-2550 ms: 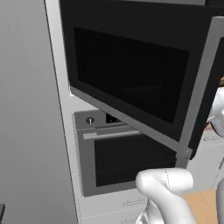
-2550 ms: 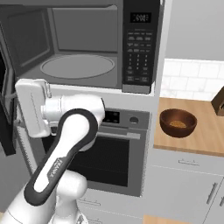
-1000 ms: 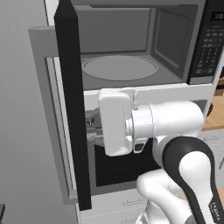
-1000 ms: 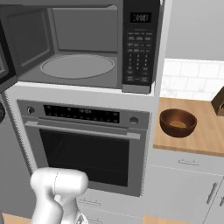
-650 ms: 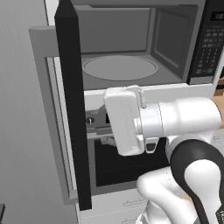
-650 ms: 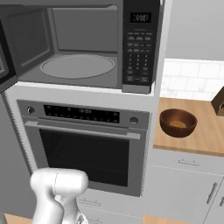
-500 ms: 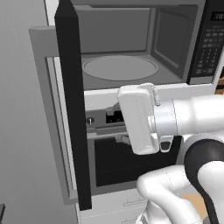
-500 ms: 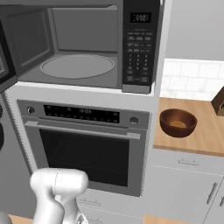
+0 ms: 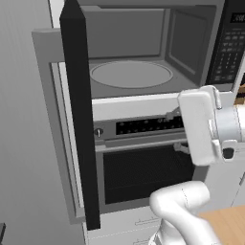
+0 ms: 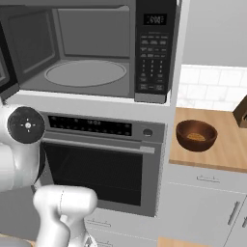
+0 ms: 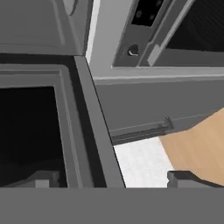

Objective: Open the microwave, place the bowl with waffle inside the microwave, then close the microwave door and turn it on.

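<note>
Microwave [image 9: 143, 62] stands open in the left base view, its door [image 9: 79, 115] swung out edge-on and the glass turntable [image 9: 130, 75] bare, so the first step looks done. From the right base view, the bowl [image 10: 196, 135] sits on the worktop [image 10: 226, 149] right of the oven [image 10: 101, 164], the waffle [image 10: 196, 137] inside it (untouched, so loading, closing and starting remain). In the hand view the pincer [image 11: 116, 179] shows its tips spread apart with nothing between them.
</note>
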### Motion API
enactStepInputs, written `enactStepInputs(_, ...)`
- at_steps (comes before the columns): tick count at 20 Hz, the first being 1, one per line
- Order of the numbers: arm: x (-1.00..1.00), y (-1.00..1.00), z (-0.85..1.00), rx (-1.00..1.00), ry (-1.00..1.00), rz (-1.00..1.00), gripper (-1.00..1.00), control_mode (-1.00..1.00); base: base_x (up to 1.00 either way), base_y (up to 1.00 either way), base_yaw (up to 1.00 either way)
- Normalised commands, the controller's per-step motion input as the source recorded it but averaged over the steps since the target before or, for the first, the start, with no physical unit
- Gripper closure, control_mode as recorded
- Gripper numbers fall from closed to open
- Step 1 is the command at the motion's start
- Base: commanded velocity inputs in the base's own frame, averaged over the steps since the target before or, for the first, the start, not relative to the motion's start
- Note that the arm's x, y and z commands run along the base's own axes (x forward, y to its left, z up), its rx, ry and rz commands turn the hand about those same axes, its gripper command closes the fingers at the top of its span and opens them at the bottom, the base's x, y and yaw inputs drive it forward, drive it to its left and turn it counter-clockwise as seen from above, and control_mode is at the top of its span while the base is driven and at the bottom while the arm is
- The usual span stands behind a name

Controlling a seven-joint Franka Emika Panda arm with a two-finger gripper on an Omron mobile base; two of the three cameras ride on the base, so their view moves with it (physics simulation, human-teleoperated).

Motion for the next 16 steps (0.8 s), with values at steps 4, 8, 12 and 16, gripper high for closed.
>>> enactStepInputs(4,0.25,-1.00,-0.44,0.00,0.15,-0.20,-1.00,-1.00,0.00,0.00,0.00)
enactStepInputs(8,0.12,-1.00,-0.58,0.00,0.00,-0.27,-1.00,-1.00,0.00,0.00,0.00)
enactStepInputs(12,0.03,-1.00,-0.17,-0.05,-0.12,-0.21,-1.00,-1.00,0.00,0.00,0.00)
enactStepInputs(16,0.16,-1.00,-0.31,-0.02,-0.12,-0.13,-1.00,-1.00,0.00,0.00,0.00)
